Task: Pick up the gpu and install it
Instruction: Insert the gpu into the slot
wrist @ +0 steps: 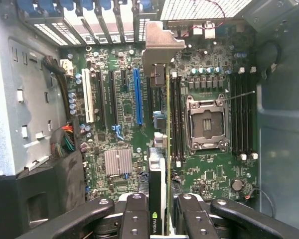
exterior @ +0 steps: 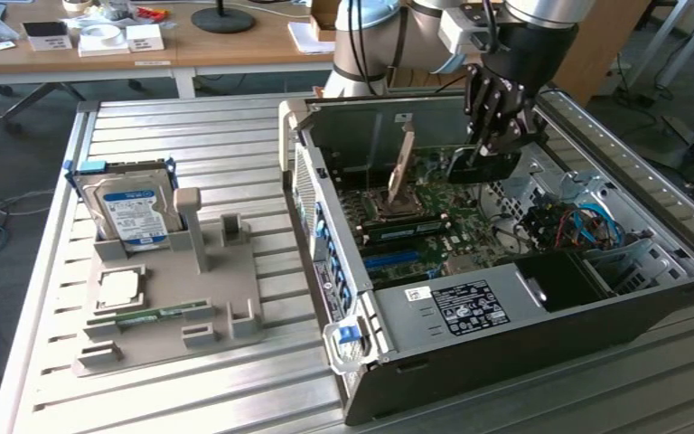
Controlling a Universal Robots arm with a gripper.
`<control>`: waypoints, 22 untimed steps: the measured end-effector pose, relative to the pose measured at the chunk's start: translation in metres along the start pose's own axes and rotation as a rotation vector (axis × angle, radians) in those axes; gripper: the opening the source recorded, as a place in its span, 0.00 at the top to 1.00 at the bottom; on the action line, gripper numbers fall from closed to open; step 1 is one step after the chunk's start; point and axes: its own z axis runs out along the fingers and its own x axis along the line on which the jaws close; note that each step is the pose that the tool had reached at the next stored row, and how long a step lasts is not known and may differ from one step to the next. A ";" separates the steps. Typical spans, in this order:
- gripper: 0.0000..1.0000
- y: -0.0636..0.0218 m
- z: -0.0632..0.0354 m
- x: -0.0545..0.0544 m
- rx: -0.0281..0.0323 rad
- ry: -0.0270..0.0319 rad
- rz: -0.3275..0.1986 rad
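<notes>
robot's black two-fingered gripper [exterior: 492, 149] clamps the thin green-and-dark gpu card with silver end bracket [wrist: 163, 164], held edge-on above the green motherboard [wrist: 214, 174] inside the open grey computer case [exterior: 528, 334]. it appears offset from the long blue slot [wrist: 137, 94]; lowered so, its edge could jam against neighbouring memory slots. an nvidia mark shows on the card.

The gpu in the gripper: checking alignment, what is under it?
Under the thin green gpu card, held edge-on, the green motherboard shows; what lies directly beneath its edge is covered.
</notes>
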 end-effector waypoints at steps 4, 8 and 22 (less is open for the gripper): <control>0.73 0.0000 0.0014 0.000 -0.0001 0.0004 0.000; 0.73 0.0000 0.0016 0.000 0.0000 0.0000 0.000; 0.73 0.0001 0.0120 0.001 0.0002 0.0012 0.000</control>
